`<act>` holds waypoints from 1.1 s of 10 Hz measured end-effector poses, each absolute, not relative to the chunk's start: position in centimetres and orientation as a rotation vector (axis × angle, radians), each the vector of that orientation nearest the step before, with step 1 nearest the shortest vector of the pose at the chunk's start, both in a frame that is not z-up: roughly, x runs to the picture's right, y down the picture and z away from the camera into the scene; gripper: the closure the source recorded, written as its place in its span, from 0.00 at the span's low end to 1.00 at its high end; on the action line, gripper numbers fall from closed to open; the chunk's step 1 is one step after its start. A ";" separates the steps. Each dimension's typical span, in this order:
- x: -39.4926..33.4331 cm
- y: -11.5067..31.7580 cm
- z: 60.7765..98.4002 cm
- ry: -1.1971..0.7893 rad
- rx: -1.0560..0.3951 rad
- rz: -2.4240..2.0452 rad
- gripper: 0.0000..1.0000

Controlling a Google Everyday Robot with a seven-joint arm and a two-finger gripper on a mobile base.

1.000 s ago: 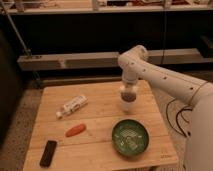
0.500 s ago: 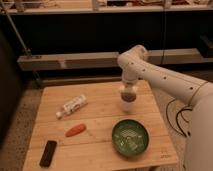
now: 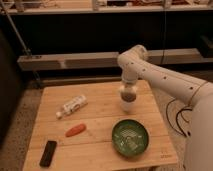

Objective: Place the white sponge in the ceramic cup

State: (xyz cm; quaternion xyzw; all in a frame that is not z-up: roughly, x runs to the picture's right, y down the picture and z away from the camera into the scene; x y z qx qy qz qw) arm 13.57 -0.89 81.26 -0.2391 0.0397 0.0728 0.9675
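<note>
The ceramic cup (image 3: 128, 106) is a small plain white cup standing upright on the wooden table (image 3: 100, 120), right of its middle. My gripper (image 3: 128, 94) points straight down right above the cup's mouth and leaves its opening in view. The white sponge shows in my gripper, above the cup.
A wide green bowl (image 3: 130, 137) sits just in front of the cup. A white labelled bottle (image 3: 71, 106) lies on its side at the left. An orange carrot-like object (image 3: 75, 130) and a black flat device (image 3: 48, 153) lie at the front left. A low bench runs behind the table.
</note>
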 end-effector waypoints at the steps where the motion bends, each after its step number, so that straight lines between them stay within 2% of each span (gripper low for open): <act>1: 13.5 -0.9 81.2 0.079 -0.484 0.148 0.70; 11: 13.2 -0.8 81.1 0.074 -0.491 0.155 0.70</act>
